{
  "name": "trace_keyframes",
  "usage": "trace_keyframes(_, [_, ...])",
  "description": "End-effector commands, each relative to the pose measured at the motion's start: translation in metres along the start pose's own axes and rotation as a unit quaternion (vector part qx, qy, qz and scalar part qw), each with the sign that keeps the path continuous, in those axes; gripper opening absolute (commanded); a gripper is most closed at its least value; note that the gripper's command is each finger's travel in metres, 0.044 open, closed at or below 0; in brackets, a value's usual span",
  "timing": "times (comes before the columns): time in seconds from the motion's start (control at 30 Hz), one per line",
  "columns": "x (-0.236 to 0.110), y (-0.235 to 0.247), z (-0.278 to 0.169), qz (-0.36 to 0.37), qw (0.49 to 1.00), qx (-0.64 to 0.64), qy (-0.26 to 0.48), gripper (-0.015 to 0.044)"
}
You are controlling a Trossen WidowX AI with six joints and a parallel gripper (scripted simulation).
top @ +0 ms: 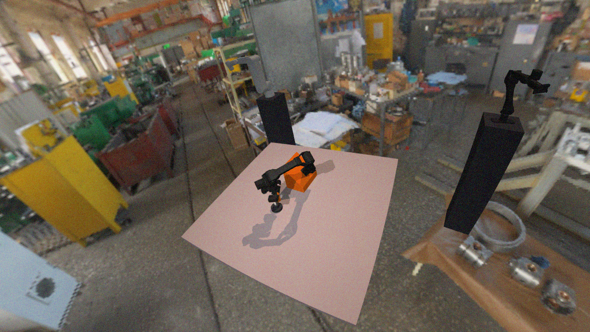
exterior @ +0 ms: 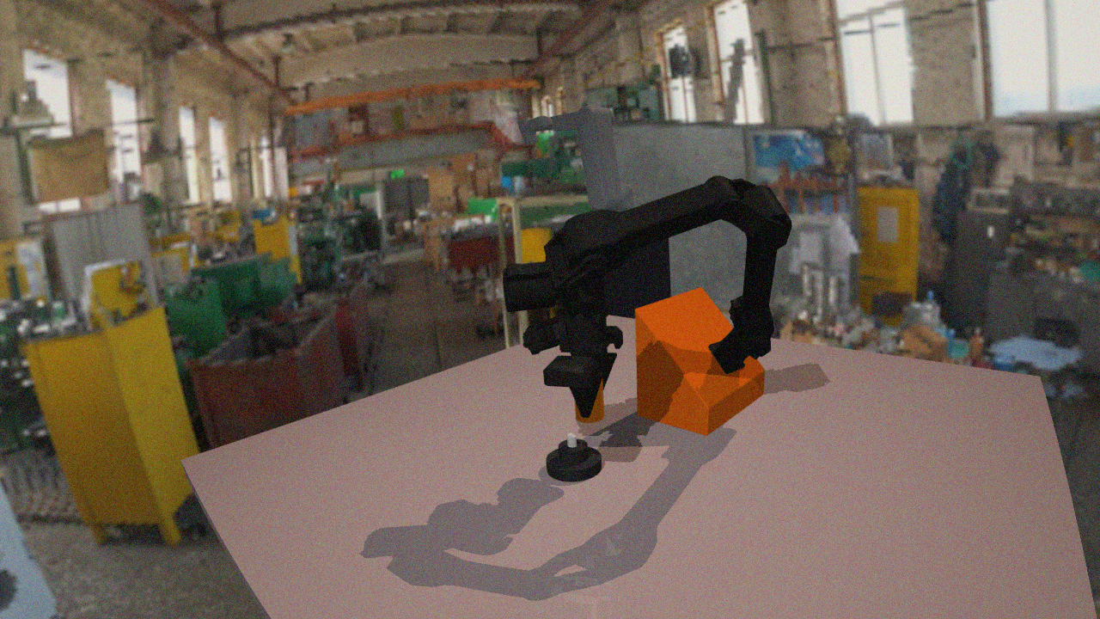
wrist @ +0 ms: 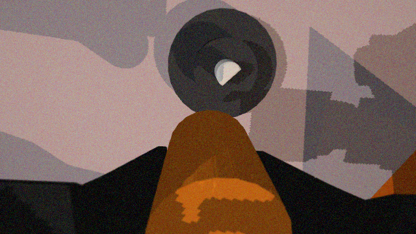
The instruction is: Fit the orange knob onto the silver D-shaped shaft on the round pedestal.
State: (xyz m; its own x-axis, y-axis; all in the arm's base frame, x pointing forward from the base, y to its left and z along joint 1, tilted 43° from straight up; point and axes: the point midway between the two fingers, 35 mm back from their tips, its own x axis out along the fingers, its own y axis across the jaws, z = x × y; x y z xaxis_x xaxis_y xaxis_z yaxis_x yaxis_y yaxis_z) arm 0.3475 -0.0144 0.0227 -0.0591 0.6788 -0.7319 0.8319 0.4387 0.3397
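Knob [wrist: 214,169] sits pinched in the gripper [exterior: 586,389], low in the wrist frame, hanging above and just short of the pedestal [wrist: 195,84], probably so the shaft [wrist: 227,71] flat can be matched before lowering.

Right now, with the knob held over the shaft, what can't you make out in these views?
- Knob hole: underneath, hidden by the knob's own body in the wrist view; its flat side cannot be checked against the shaft.
- End effector fingers: they grip the knob, but contact is hidden behind the knob in the wrist view and too dark in the exterior view.
- Shaft flat: too small in the exterior and top views.
- Pedestal: partly covered by the arm in the top view.
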Motion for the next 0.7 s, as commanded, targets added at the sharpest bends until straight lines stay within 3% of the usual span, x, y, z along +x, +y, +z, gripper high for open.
trace_keyframes(0.0, [0.005, -0.006, 0.017, 0.001, 1.0, 0.0, -0.002, 0.0])
trace_keyframes(0.67, [0.035, -0.012, 0.032, 0.001, 1.0, 0.001, -0.002, 0.0])
